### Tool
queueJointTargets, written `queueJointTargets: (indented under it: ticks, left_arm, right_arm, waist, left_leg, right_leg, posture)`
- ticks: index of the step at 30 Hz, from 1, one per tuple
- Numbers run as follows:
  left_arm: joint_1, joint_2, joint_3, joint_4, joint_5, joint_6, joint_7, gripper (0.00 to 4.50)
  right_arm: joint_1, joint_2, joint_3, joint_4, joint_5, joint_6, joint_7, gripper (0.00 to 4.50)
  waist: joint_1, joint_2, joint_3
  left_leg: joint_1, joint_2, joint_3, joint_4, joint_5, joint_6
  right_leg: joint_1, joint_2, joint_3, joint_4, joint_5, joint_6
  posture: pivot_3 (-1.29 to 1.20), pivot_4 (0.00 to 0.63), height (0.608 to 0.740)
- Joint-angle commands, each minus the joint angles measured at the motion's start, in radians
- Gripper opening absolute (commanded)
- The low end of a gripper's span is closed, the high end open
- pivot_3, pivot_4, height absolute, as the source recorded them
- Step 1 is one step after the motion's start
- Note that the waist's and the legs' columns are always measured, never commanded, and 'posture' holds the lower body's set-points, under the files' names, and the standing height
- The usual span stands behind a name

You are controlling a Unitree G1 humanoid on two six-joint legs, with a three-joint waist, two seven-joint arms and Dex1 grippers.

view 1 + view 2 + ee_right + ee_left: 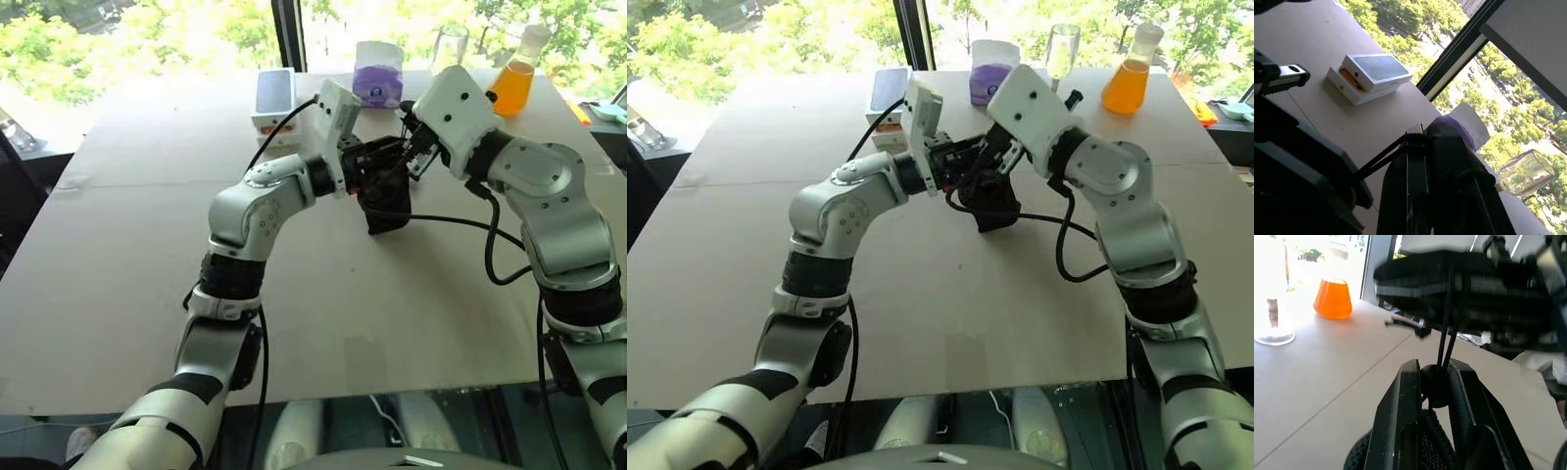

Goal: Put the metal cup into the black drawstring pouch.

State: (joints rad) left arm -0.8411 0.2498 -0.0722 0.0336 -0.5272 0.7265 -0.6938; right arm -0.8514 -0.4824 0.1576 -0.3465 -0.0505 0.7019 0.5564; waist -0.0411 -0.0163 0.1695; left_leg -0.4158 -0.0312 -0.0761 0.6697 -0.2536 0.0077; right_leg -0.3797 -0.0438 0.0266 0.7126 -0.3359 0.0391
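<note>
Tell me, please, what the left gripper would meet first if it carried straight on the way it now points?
Most likely the right gripper. In its wrist view the left gripper, closed on a cord toggle, points along the taut black cords straight at it, with the black drawstring pouch hanging between the two; depth is hard to judge.

the table is wide and pale beige, with a thin seam line across it. beyond the jaws, along the far edge near the window, stand two stacked white phone boxes, a white and purple packet, a clear wine glass and a flask of orange liquid.
</note>
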Motion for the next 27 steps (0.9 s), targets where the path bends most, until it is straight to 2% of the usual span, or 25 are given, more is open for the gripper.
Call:
queueJointTargets:
  ticks: [1, 5, 9, 20, 21, 23, 24, 27]
  left_arm:
    - [0.058, 0.029, -0.041, 0.015, 0.05, 0.008, -0.003, 0.23]
    - [0.089, 0.044, -0.064, 0.026, 0.077, 0.006, -0.007, 0.22]
    - [0.096, 0.05, -0.078, 0.03, 0.087, -0.001, -0.018, 0.22]
    - [0.097, 0.054, -0.088, 0.051, 0.125, -0.039, -0.039, 0.22]
    - [0.1, 0.051, -0.071, 0.05, 0.118, -0.049, -0.039, 0.72]
    - [0.102, 0.05, -0.036, 0.04, 0.081, -0.025, -0.051, 1.75]
    - [0.105, 0.056, -0.026, 0.024, 0.064, -0.017, -0.067, 2.13]
    - [0.106, 0.043, 0.058, -0.02, -0.031, 0.045, -0.06, 3.61]
  right_arm:
    - [-0.087, -0.025, -0.16, 0.023, 0.008, 0.01, -0.076, 0.0]
    - [-0.09, -0.087, -0.219, 0.08, 0.004, 0.001, -0.096, 0.0]
    - [-0.027, -0.124, -0.248, 0.077, 0.019, 0.006, -0.089, 0.0]
    - [0.314, -0.144, -0.228, -0.057, 0.113, 0.034, -0.013, 0.0]
    - [0.355, -0.136, -0.24, -0.065, 0.136, 0.039, -0.004, 0.0]
    - [0.43, -0.131, -0.259, -0.068, 0.152, 0.023, -0.004, 0.67]
    - [0.475, -0.139, -0.262, -0.065, 0.151, 0.009, -0.003, 0.98]
    - [0.595, -0.158, -0.269, -0.077, 0.153, -0.016, 0.006, 2.45]
  waist:
    - [0.0, 0.0, 0.0]
    - [0.005, 0.0, 0.0]
    - [0.003, 0.0, 0.0]
    - [0.001, 0.0, 0.0]
    - [0.002, 0.0, 0.0]
    - [0.004, 0.0, 0.0]
    - [0.005, 0.0, 0.0]
    - [0.008, 0.0, 0.0]
  left_leg:
    - [0.0, 0.0, 0.0, 0.0, 0.0, 0.0]
    - [0.0, 0.0, 0.0, 0.0, 0.0, 0.0]
    - [0.0, 0.0, 0.0, 0.0, 0.0, 0.0]
    - [0.0, 0.0, 0.0, 0.0, 0.0, 0.0]
    - [0.0, 0.0, 0.0, 0.0, 0.0, 0.0]
    - [0.0, 0.0, 0.0, 0.0, 0.0, 0.0]
    - [0.0, 0.0, 0.0, 0.0, 0.0, 0.0]
    - [0.0, 0.0, 0.0, 0.001, 0.0, 0.0]
  right_leg:
    - [0.0, 0.0, 0.0, 0.0, 0.0, 0.0]
    - [0.0, 0.0, 0.0, -0.001, 0.0, 0.0]
    - [0.0, 0.0, 0.001, 0.0, 0.0, 0.0]
    - [0.0, 0.0, 0.002, 0.0, 0.0, 0.0]
    - [0.001, 0.0, 0.001, 0.0, 0.0, 0.0]
    - [0.001, 0.0, 0.002, 0.0, 0.0, 0.0]
    - [0.001, 0.0, 0.001, 0.0, 0.0, 0.0]
    - [0.001, 0.0, 0.001, 0.0, 0.0, 0.0]
  posture:
    - [0.0, 0.15, 0.74]
    - [0.0, 0.15, 0.74]
    - [0.0, 0.15, 0.74]
    - [0.0, 0.15, 0.74]
    - [0.0, 0.15, 0.74]
    - [0.0, 0.15, 0.74]
    - [0.0, 0.15, 0.74]
    - [0.0, 0.15, 0.74]
